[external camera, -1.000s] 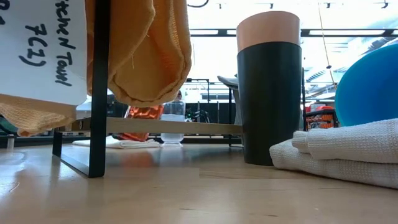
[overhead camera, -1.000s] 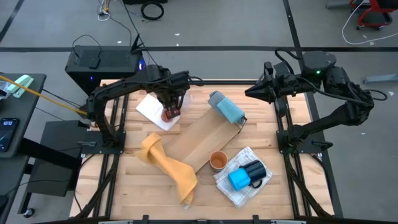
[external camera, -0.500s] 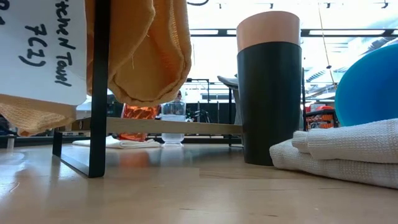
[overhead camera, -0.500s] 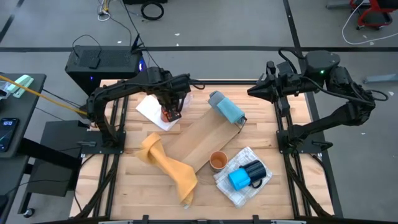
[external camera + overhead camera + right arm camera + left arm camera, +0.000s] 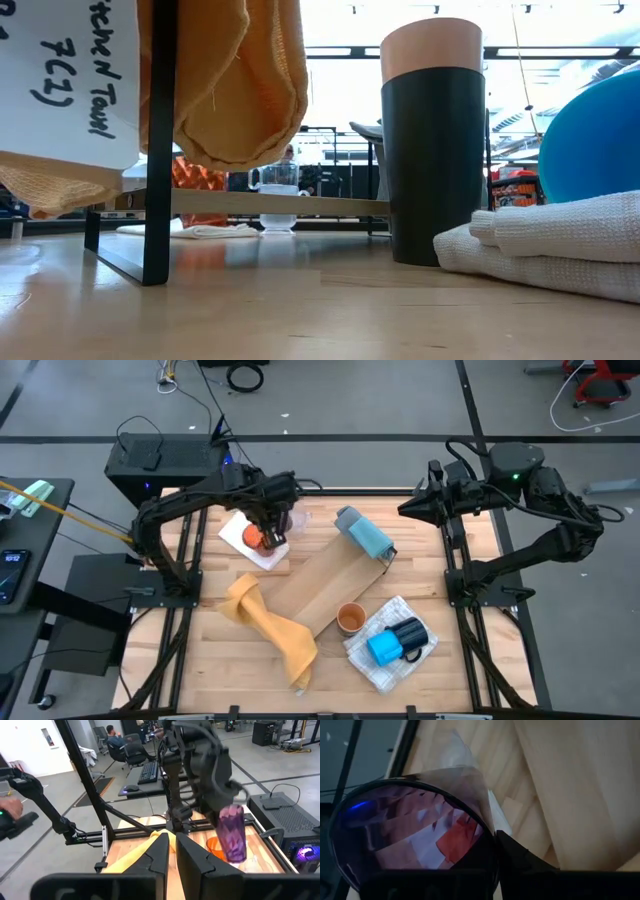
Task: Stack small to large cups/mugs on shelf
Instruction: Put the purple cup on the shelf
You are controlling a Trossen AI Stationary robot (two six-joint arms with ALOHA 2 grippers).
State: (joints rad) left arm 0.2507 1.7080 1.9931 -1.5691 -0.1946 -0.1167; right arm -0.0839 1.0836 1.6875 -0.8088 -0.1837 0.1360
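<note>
"What had the left gripper [image 5: 272,528] got hold of?"

"The purple cup [image 5: 232,832]. Its fingers were closed on the rim and the cup hung upright below them, clear of the white cloth [image 5: 238,532]."

"And a second before?"

"The gripper was down over the orange cup [image 5: 252,537], covering it. Now that cup lay uncovered on the cloth, just beside the fingers and lower than the purple one. The clear cup [image 5: 278,195] stood near it, on the gripper's other side."

"Had the rest moved?"

"No. The wooden shelf [image 5: 320,585] lay where it had been, well away from the gripper, and the bright blue mug [image 5: 385,649] and dark navy mug [image 5: 408,632] were beyond it on their towel [image 5: 372,668]."

"The right gripper [image 5: 405,508]?"

"It waited off the table's far corner as before, fingers drawn close together with nothing between them."
</note>
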